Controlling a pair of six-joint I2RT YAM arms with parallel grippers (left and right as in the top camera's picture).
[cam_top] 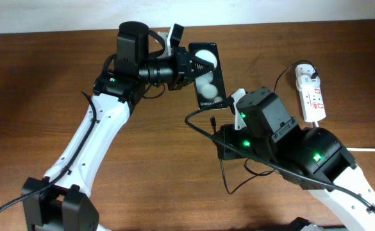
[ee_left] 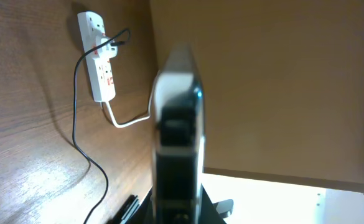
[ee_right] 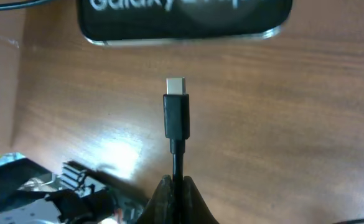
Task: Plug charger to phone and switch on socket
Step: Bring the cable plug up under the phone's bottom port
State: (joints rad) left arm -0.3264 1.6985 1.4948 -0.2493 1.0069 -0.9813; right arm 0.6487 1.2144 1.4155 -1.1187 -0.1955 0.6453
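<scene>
My left gripper (cam_top: 191, 65) is shut on the phone (cam_top: 208, 76), holding it off the table with its glossy face up toward the overhead camera. The left wrist view shows the phone (ee_left: 178, 124) edge-on, rising from between the left gripper's (ee_left: 180, 211) jaws. My right gripper (ee_right: 177, 186) is shut on the charger cable just behind its black connector (ee_right: 176, 112). The metal tip points at the phone's bottom edge (ee_right: 185, 25), a short gap away. From above, the connector (cam_top: 211, 119) sits just below the phone. The socket (cam_top: 311, 96) lies at the right with the white plug (cam_top: 306, 72) in it.
The thin black cable (cam_top: 229, 179) loops across the wooden table in front of the right arm. A thick white cord (ee_left: 129, 119) leaves the socket (ee_left: 98, 59). The table's far edge runs close behind the phone.
</scene>
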